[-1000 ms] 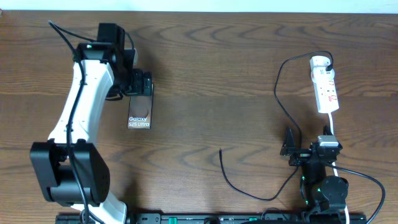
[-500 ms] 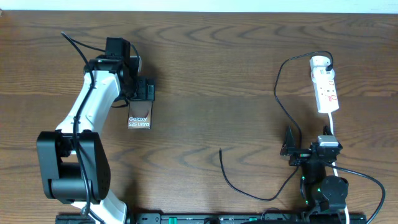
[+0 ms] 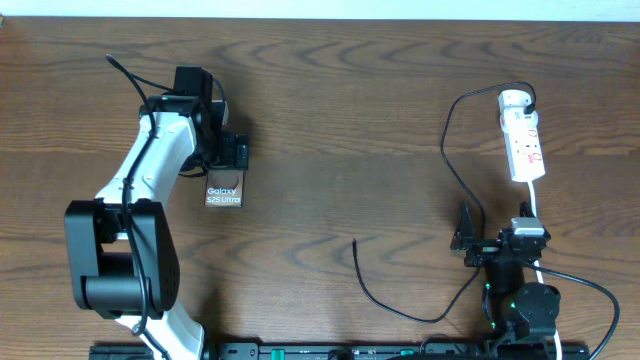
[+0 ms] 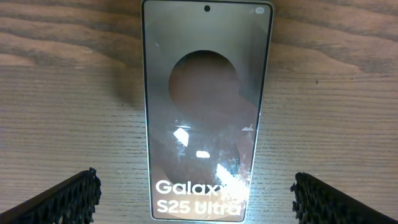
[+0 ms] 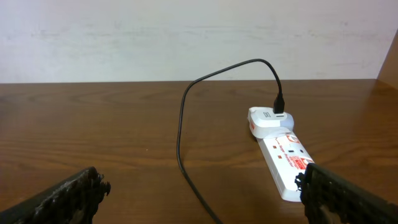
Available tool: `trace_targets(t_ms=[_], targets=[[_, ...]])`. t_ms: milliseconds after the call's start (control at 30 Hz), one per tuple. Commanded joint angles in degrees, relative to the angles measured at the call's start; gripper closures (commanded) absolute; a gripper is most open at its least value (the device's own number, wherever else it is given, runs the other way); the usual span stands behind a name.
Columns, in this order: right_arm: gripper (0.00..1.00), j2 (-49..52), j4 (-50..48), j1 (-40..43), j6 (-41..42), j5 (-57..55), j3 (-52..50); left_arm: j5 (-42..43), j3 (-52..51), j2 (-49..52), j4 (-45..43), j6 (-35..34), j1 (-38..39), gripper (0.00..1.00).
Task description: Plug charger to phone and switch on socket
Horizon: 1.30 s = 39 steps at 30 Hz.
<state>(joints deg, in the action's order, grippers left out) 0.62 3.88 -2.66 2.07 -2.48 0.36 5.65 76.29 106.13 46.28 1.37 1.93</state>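
Note:
The phone (image 3: 224,187) lies flat on the wooden table, screen up with white "Galaxy S25 Ultra" lettering; in the left wrist view the phone (image 4: 205,106) fills the centre. My left gripper (image 3: 233,152) hovers over its far end, open, with a fingertip (image 4: 71,198) wide of the phone on each side and touching nothing. The charger (image 3: 447,140) runs from the socket (image 3: 524,140) in a long loop to its free tip (image 3: 356,243). My right gripper (image 3: 495,238) is open near the front edge. In the right wrist view, the charger (image 5: 181,124) and socket (image 5: 283,152) lie ahead of the right gripper (image 5: 205,202).
A white adapter (image 5: 268,119) sits plugged into the socket's far end, with the black cable coming out of it. The socket's white cord (image 3: 530,205) runs toward the right arm's base. A pale wall stands behind the table's far edge.
My left arm has swung its elbow rightward and its gripper has shifted a little toward the phone's lettered end. The right arm, charger and socket have not moved.

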Motion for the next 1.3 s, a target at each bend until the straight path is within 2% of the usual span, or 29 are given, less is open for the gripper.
trace_targets(t_ms=[0,1267], targets=[[0.01,-0.31,0.24,-0.39,-0.87,0.04,-0.04,-0.07,-0.31,1.42,0.33,0.31,-0.24,0.02],[0.01,-0.31,0.24,-0.39,-0.87,0.04,-0.04,0.35,1.7,5.22,-1.4,1.2,0.39,0.02]])
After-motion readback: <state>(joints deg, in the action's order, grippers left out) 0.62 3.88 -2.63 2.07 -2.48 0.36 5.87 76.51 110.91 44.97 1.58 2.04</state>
